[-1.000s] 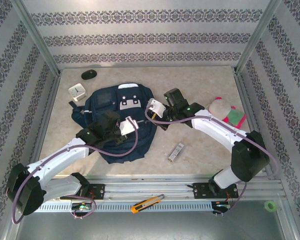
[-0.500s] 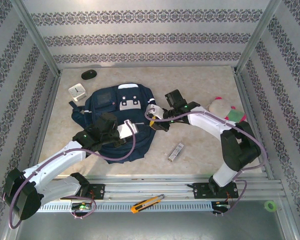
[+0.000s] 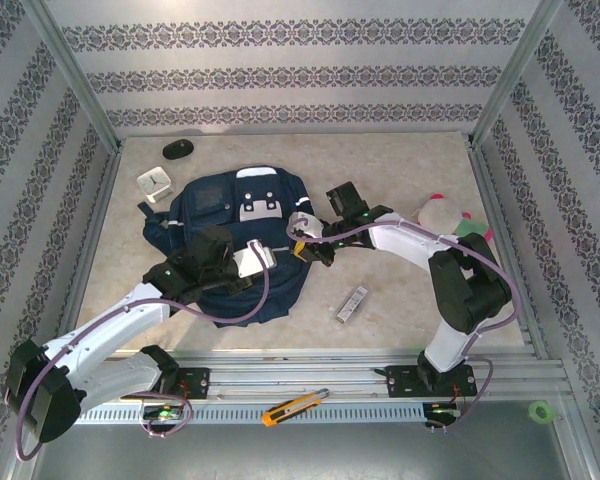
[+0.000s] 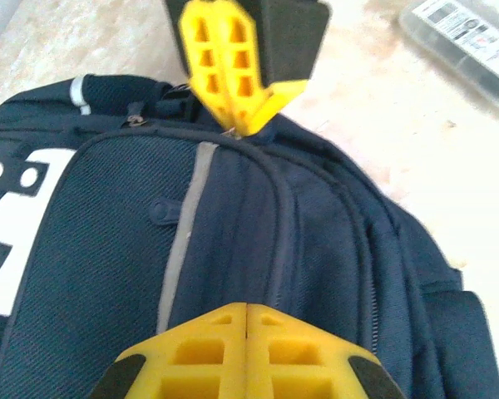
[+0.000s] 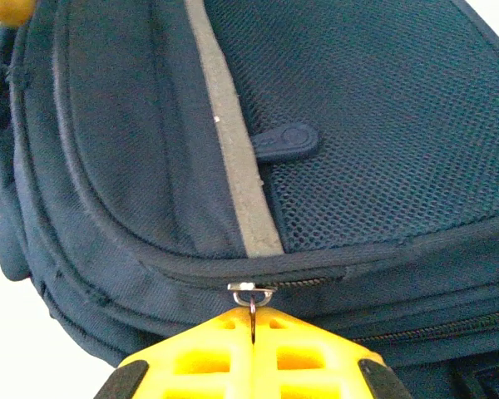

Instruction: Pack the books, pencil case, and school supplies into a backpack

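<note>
Right gripper (image 5: 252, 321) has moved in, pinching the zipper pull (image 5: 251, 292) on the backpack (image 5: 382, 125), left gripper (image 4: 246, 312) closed with nothing visibly held, so we expect unzipping next.

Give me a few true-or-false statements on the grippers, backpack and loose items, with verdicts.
1. The right gripper pinches a zipper pull on the backpack. True.
2. The left gripper is wide open. False: it is shut, over the backpack.
3. The silver bar is inside the backpack. False: it lies on the table, right of the backpack.
4. The white clock sits off the backpack's far-left corner. True.
</note>
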Robot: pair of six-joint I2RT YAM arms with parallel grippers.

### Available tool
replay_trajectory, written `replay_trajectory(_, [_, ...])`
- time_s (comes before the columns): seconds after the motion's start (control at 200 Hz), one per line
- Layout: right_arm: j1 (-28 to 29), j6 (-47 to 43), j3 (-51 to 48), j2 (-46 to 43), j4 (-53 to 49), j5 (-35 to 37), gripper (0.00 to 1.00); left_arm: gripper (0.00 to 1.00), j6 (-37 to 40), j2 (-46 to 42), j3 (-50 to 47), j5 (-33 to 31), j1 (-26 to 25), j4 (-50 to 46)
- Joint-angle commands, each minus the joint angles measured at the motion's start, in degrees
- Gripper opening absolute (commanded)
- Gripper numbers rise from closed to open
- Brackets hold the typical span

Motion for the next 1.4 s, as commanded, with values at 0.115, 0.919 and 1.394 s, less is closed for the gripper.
replay_trajectory(0.115, [1.56, 9.22, -4.23, -7.58, -1.78, -1.74, 0.0, 0.0, -7.74, 3.21, 3.89, -4.74, 0.33, 1.46])
replay_trajectory(0.919, [1.82, 18.22, -7.31, -10.37, 3.34, -0.96, 0.0, 0.79, -0.23, 12.51, 2.98, 4.0, 1.85, 3.98])
replay_trajectory(1.394, [1.55, 19.05, -7.4, -9.99, 4.23, -1.86, 0.0, 0.84, -0.61, 11.58, -1.67, -1.23, -0.81, 12.56])
